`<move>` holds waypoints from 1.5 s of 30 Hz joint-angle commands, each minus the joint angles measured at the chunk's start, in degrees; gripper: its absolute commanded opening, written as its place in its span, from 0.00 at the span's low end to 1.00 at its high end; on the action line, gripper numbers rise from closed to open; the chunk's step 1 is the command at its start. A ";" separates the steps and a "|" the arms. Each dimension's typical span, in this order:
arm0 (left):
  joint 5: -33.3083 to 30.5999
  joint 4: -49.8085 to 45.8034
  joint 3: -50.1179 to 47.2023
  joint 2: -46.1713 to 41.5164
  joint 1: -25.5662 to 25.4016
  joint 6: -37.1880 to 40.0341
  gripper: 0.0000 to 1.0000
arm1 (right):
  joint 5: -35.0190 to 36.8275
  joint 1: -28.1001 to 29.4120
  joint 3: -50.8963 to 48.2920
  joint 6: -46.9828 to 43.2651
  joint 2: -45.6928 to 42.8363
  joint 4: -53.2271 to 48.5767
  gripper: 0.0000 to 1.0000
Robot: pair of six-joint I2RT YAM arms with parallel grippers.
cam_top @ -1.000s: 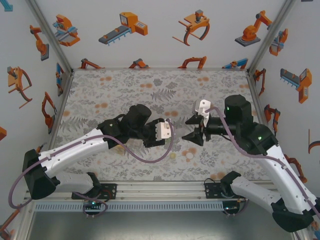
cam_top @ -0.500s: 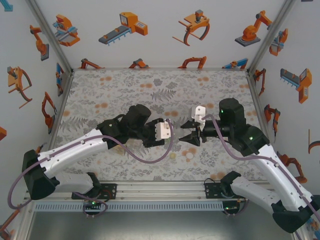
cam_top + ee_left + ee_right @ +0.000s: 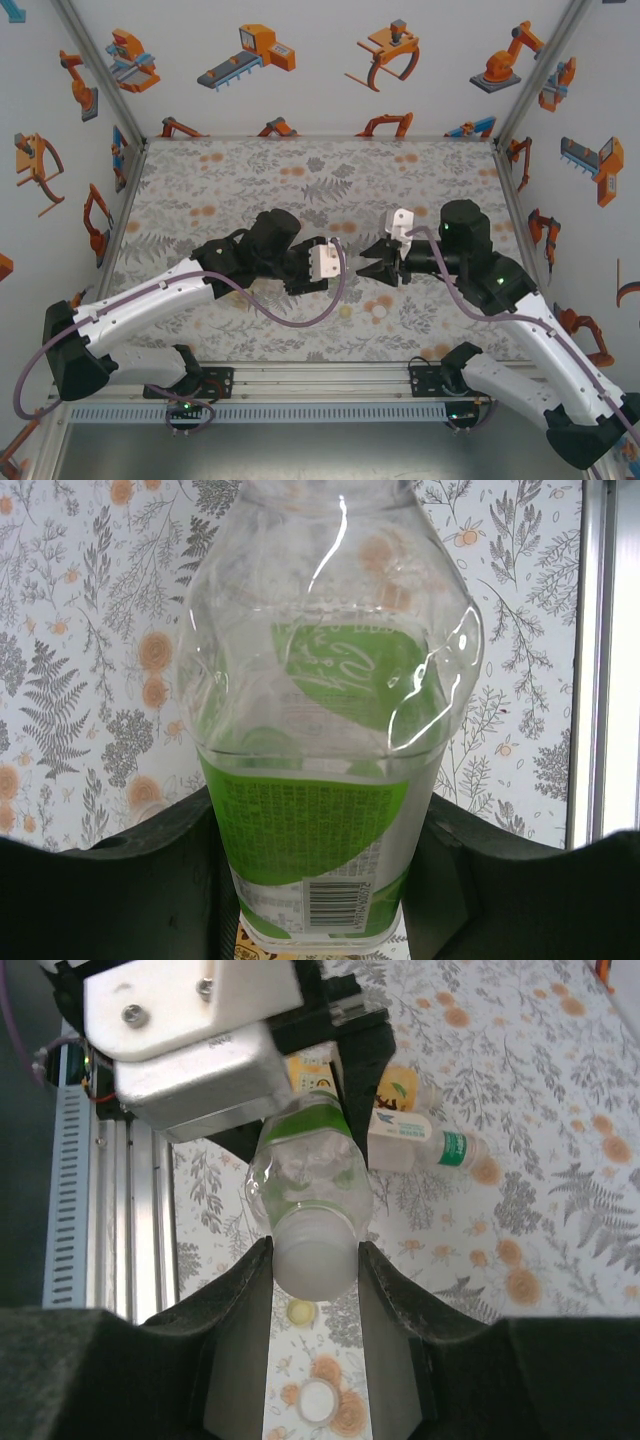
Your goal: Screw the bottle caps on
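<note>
The left gripper (image 3: pixel 320 880) is clamped on the lower body of the clear bottle (image 3: pixel 320 680), with the green label between its fingers. The right gripper (image 3: pixel 313 1260) is closed against both sides of that bottle's whitish top end; I cannot tell whether that is a cap or the bare neck. In the right wrist view, a pale yellow cap (image 3: pixel 300 1310) and a white cap (image 3: pixel 318 1400) lie on the table (image 3: pixel 560 1210) toward 6 o'clock. A yellow-orange bottle (image 3: pixel 400 1088) and a white-labelled bottle (image 3: pixel 420 1138) lie toward 1 o'clock.

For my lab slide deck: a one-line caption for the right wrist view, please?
Right gripper pinches the neck end of the clear bottle held by the left gripper.
</note>
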 commanded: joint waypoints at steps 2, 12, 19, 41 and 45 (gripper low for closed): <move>-2.64 3.72 -0.68 -1.59 -0.12 -0.88 0.00 | 7.59 0.21 -3.55 27.62 -1.75 7.89 0.00; -5.62 4.66 0.23 1.11 -0.10 0.18 0.00 | 21.50 0.39 -4.24 85.37 -0.85 -7.88 0.00; -4.58 4.92 0.18 1.03 -0.17 -0.24 0.00 | 20.30 0.49 -2.68 100.62 0.80 -9.19 0.00; 2.28 6.87 1.37 -1.46 -0.07 -3.15 0.00 | 26.33 0.48 11.32 47.85 -4.33 -1.31 0.56; 9.09 10.68 1.74 -3.23 0.19 -4.91 0.00 | 18.57 0.43 10.07 41.00 -6.85 10.37 0.63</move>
